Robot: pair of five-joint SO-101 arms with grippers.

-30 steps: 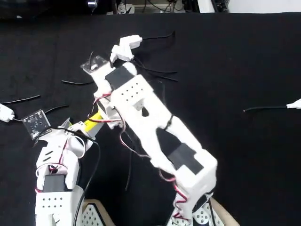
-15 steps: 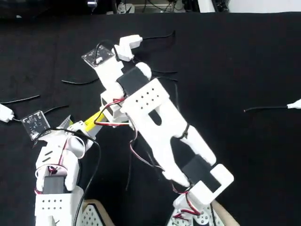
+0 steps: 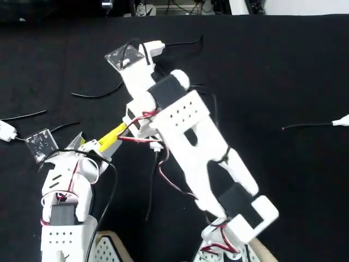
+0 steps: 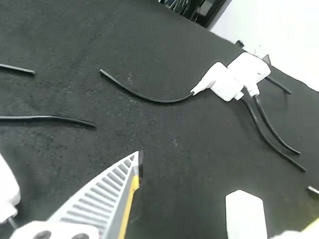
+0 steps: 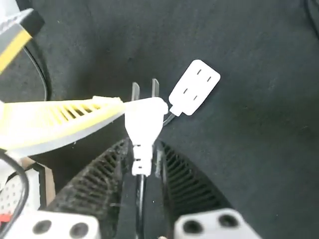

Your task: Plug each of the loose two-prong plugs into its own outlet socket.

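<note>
My right gripper (image 5: 143, 145) is shut on a white two-prong plug (image 5: 143, 117), its black ribbed fingers (image 5: 172, 164) on either side. A yellow ribbed finger (image 5: 65, 122) touches the plug's body. The prongs (image 5: 144, 88) point forward, just beside a white outlet socket block (image 5: 194, 93) and apart from it. In the high view this gripper (image 3: 143, 53) is a little left of the centre, next to the socket block (image 3: 155, 46). My left gripper (image 4: 189, 181) stands open over bare cloth, near the table's front left (image 3: 106, 143). A white plug (image 4: 219, 82) lies by the socket block (image 4: 251, 69).
Another white plug (image 3: 5, 131) lies at the left edge, and a third (image 3: 342, 120) at the right edge with its black cable (image 3: 305, 126). Loose black cable pieces (image 3: 98, 93) curve across the black cloth. The right arm's long white body (image 3: 191, 136) crosses the table's middle.
The right arm has risen a little, lifting its gripper beside the socket block. The curved cable's end has been drawn along with it. The left arm has kept still.
</note>
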